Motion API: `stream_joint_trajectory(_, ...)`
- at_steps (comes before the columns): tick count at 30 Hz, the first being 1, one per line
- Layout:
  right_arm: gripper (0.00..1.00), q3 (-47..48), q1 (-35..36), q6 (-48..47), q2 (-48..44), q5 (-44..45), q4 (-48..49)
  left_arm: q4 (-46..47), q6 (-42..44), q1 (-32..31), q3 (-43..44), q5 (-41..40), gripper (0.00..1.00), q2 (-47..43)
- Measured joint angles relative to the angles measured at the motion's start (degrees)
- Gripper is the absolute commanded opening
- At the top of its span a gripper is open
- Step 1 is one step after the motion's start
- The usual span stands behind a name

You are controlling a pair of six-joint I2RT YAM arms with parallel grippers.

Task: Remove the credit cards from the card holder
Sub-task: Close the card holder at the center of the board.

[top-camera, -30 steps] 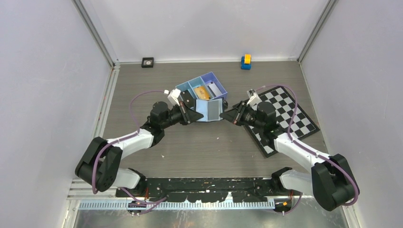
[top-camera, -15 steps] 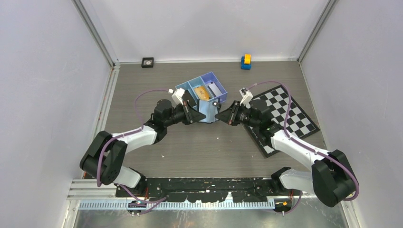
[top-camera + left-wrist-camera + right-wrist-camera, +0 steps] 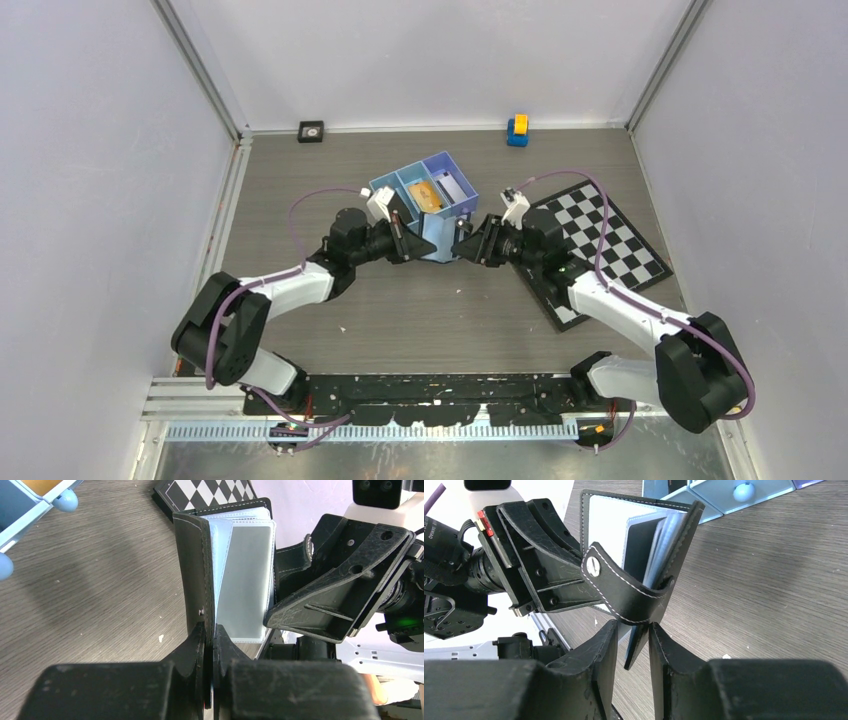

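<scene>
- The holder (image 3: 440,233) hangs upright and half-open between the two claws, above the worktop (image 3: 400,310), just in front of the tray (image 3: 385,186).
- The left wrist view shows what the top view does not: the black cover (image 3: 192,570) seen edge-on, with clear sleeves (image 3: 250,580) fanned out to its right. Whether any sleeve has a card in it I cannot tell.
- The right wrist view shows the holder (image 3: 639,550) from the other side, with its strap (image 3: 624,592) and stud curving down across the near cover.
- The left claw (image 3: 210,635) is clamped tight on the lower edge of the black cover; from above it (image 3: 415,243) sits at the holder's left.
- The right claw (image 3: 631,630) has its fingers parted, with the other cover's lower edge between them and a gap on one side; from above it (image 3: 462,243) sits at the holder's right.
- The top view shows the orange card (image 3: 425,192) lying in the tray's middle compartment.
- The board (image 3: 610,240) lies on the worktop under the right arm.
</scene>
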Motion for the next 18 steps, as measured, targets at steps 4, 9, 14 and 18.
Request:
stream_joint_trajectory(4,0.38,0.48,0.00,0.00,0.42,-0.04,-0.17,-0.35,0.70,-0.31,0.44,-0.07,0.00,0.57)
stream_joint_trajectory(9,0.44,0.57,0.11,-0.17,0.98,-0.04,-0.68,-0.83,1.20,-1.44,1.49,-0.02,0.00,1.62)
stream_joint_trajectory(14,0.45,1.77,0.26,-0.22,3.13,-0.04,-1.55,-2.25,2.47,-2.75,2.45,-0.04,0.00,2.43)
stream_joint_trajectory(18,0.45,2.49,0.46,-0.22,4.79,-0.15,-1.84,-3.19,2.73,-3.08,3.02,0.04,0.00,3.02)
